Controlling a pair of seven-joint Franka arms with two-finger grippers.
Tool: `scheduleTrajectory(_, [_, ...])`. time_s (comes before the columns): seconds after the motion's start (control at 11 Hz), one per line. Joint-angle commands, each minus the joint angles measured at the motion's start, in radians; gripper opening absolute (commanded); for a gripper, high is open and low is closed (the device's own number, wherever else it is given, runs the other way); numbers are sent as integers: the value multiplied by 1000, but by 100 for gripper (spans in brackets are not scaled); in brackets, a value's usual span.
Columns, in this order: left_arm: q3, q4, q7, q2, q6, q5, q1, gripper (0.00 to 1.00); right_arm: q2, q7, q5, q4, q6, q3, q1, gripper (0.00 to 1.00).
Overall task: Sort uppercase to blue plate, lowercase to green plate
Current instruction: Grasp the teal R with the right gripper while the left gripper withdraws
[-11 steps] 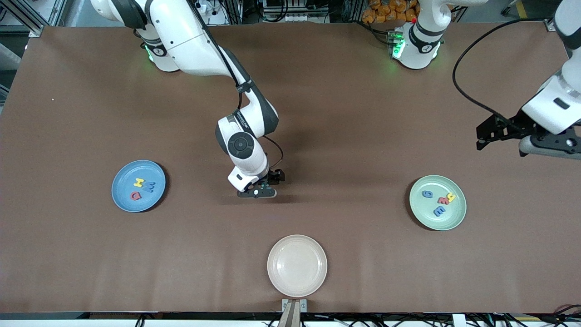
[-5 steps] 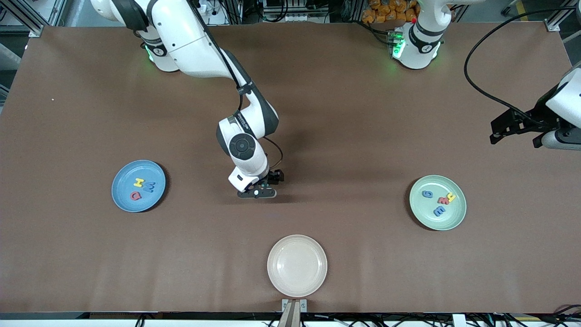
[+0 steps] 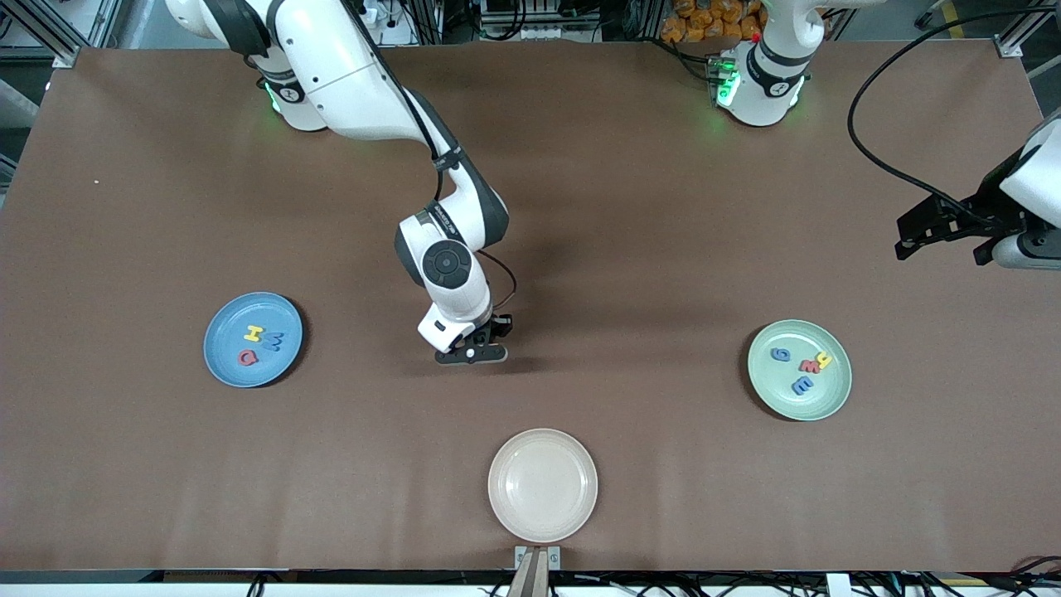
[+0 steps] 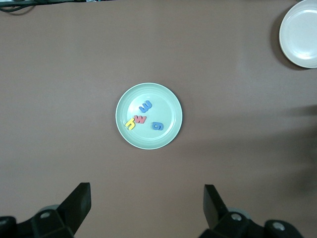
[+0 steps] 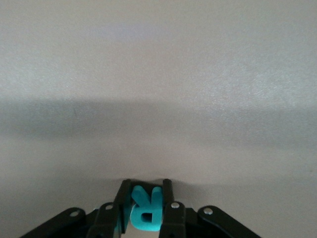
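Brown table (image 3: pixel 630 249) work: we see the right gripper (image 5: pixel 144 191) with jaws clenched on the teal R (image 5: pixel 144 210), which a thin foam edge hold could let twist out on lifting toward the blue plate (image 3: pixel 217 365), while the left gripper (image 4: pixel 147 210) waits with jaws released over the green plate (image 4: pixel 125 128).

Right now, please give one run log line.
right pincer: shut on teal R, mid-table | left pincer: open, waiting above green plate

Teal foam capital R (image 5: pixel 144 210) just above the right wrist picture's lower edge, flanked by black fingers (image 5: pixel 167 206); hidden under the right arm's white wrist in the front view. Left arm behind its black two-finger gripper (image 3: pixel 953 225) cropped by the front view's edge. Tiny yellow hooked foam letter (image 3: pixel 824 360) on the pale mint-green round plate (image 3: pixel 835 402): too small to read.
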Motion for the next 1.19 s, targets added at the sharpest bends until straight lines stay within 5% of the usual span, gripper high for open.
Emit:
scheduleTrajectory(0.0, [-13, 11, -11, -7, -23, -2, 17, 100, 7, 10, -17, -1, 3, -2, -2, 0])
scheduleTrajectory(0.27, [-12, 11, -9, -7, -30, 2, 37, 100, -17, -5, -16, 13, -26, -28, -19, 0])
scheduleTrajectory(0.55, [-13, 11, -6, -7, -30, 2, 39, 100, -34, -182, -16, 116, -245, -45, -116, 0])
scheduleTrajectory(1.1, [-25, 12, -12, -10, -64, 4, 33, 100, -49, -603, -13, 144, -399, -69, -390, 0])
